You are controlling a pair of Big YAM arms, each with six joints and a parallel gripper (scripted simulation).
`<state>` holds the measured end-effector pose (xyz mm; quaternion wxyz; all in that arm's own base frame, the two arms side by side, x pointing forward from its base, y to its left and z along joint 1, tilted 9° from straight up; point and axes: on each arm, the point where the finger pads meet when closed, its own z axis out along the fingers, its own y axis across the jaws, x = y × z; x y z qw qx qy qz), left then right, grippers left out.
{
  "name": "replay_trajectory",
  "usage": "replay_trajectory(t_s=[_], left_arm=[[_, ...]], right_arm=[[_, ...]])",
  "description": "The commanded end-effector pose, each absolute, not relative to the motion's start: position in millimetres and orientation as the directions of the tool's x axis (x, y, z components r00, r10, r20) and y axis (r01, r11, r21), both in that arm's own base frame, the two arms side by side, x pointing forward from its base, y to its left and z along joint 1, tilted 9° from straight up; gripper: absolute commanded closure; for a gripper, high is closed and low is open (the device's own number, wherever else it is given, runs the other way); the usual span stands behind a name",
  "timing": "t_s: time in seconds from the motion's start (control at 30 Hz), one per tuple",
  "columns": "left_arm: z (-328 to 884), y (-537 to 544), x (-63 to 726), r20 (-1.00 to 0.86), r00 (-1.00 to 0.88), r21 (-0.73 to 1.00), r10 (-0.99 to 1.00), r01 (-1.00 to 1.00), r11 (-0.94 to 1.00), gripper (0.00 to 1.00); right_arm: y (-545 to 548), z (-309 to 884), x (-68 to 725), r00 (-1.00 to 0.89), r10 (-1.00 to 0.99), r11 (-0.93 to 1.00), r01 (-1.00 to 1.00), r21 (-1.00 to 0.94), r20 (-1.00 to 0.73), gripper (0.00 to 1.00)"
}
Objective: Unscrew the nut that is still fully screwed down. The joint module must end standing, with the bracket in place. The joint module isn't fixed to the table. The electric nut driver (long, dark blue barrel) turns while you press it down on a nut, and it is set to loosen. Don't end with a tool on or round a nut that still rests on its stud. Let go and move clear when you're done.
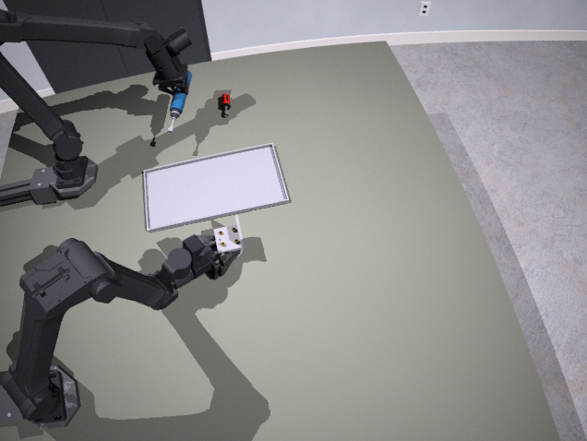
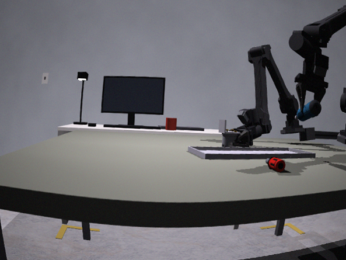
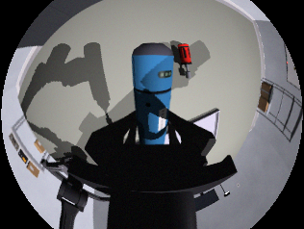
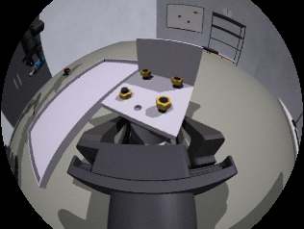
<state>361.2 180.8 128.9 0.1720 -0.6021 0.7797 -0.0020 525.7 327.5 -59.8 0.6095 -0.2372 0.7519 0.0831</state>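
Blue, dark-capped and pale-tipped, the nut driver (image 1: 178, 101) (image 2: 308, 111) (image 3: 153, 74) sits gripped in the part-open left end effector (image 1: 182, 89) (image 2: 308, 106) (image 3: 152, 114).

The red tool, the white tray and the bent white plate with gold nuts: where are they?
Red tool (image 1: 225, 99) (image 2: 276, 164) (image 3: 184, 53): top, exterior, left wrist; its body.
White tray (image 1: 214, 217) (image 2: 234, 158) (image 4: 83, 122): top, exterior, right wrist; its rim.
Bent white plate (image 1: 228, 238) (image 4: 169, 60): top, flat part; right wrist, upright part.
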Motion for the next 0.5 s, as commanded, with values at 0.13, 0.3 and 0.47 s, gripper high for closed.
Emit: replay_trajectory(t_s=[0.13, 0.3, 0.47], left_arm=[[148.3, 178.4, 381.2, -0.33, -0.257, -0.26, -0.909, -0.901, 0.349, 0.58], [158.9, 168.7, 402.6, -0.384, -0.301, -0.292, -0.873, -0.857, 0.424, 0.58], [147.9, 154.6, 413.4, -0.41, -0.359, -0.289, -0.838, -0.82, 0.493, 0.58]], right_arm=[[316.1, -73.0, 527.5, -0.176, -0.269, 0.878, -0.449, -0.166, -0.947, 0.41], [316.1, -73.0, 527.5, -0.176, -0.269, 0.878, -0.449, -0.166, -0.947, 0.41], [316.1, -73.0, 527.5, -0.176, -0.269, 0.878, -0.449, -0.166, -0.947, 0.41]])
